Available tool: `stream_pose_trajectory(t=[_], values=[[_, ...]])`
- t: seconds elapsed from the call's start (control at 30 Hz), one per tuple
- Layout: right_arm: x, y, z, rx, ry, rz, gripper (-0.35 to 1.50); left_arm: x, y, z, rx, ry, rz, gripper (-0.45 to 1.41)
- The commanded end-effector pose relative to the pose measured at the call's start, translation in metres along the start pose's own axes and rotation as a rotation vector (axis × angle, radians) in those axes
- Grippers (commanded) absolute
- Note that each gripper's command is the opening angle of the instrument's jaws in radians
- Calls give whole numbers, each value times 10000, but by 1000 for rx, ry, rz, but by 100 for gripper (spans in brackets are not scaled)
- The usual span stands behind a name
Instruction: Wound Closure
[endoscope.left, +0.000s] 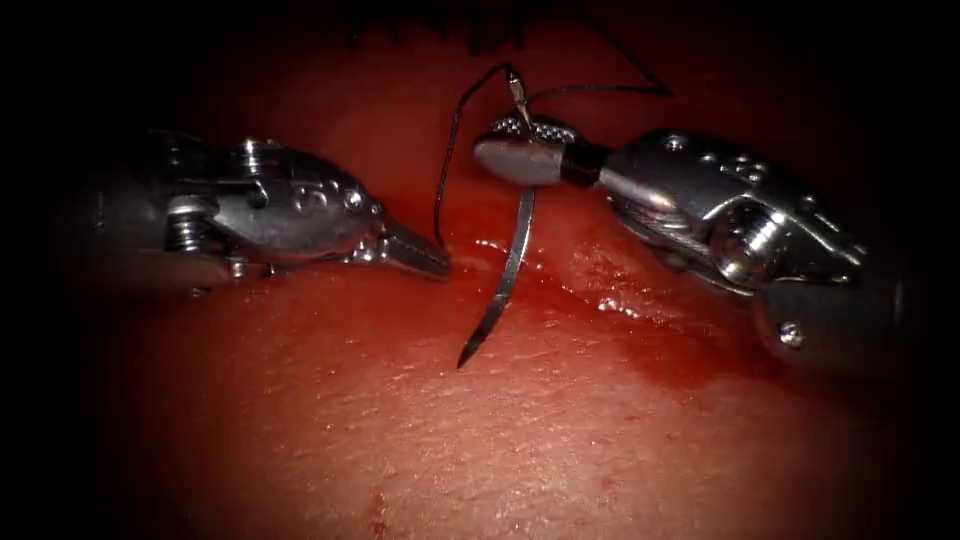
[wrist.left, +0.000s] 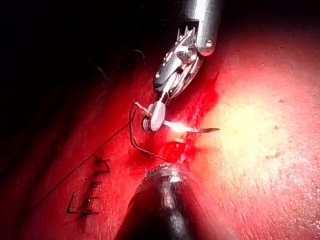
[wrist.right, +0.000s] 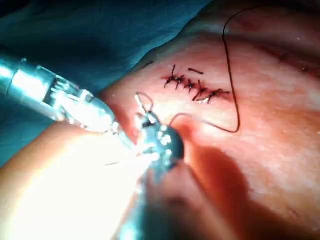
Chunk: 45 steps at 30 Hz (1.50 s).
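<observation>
My right tool (endoscope.left: 497, 146) comes in from the right of the cut, shut on the curved needle (endoscope.left: 512, 262) near its tail end. The needle hangs down over the wet cut (endoscope.left: 560, 275). Its point (endoscope.left: 463, 360) is bare above the tissue (endoscope.left: 420, 430), not in it. Dark thread (endoscope.left: 447, 160) leaves the tail, loops down on the left, and another strand runs off right. My left tool (endoscope.left: 436, 262) lies left of the cut, shut and holding nothing, its tip close to the needle. The left wrist view shows the right tool (wrist.left: 156, 118) holding the needle (wrist.left: 192, 129).
Finished dark stitches (wrist.right: 195, 89) close the far part of the cut, with thread (wrist.right: 233, 95) curving past them. Red fluid (endoscope.left: 640, 340) pools on the tissue right of the needle. The left tool's shaft (wrist.left: 170, 205) sits close to the camera.
</observation>
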Motion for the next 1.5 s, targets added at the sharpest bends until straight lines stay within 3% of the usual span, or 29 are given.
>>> stream_pose_trajectory(t=[0.03, 0.5, 0.8, 1.0, 1.1, 1.5], values=[[-4, -1, 7, 2, 3, -5, -35, 2, -5, 9, -1, 3, 3, -45], [-4, -1, 8, 1, 17, -44, -35, -9, -35, 34, 0, -34, -6, -45], [-4, 1, 9, 2, 34, -84, -35, -12, -54, 49, 5, -146, 15, -45], [-2, 8, 16, -9, 54, -140, -35, -22, -45, 59, -39, -258, 16, -45], [-2, 12, 22, -18, 60, -176, -35, -27, -37, 59, -77, -296, 8, -20], [-18, 28, 52, -33, 79, -332, -35, -13, -10, 33, -173, -299, 17, 12]])
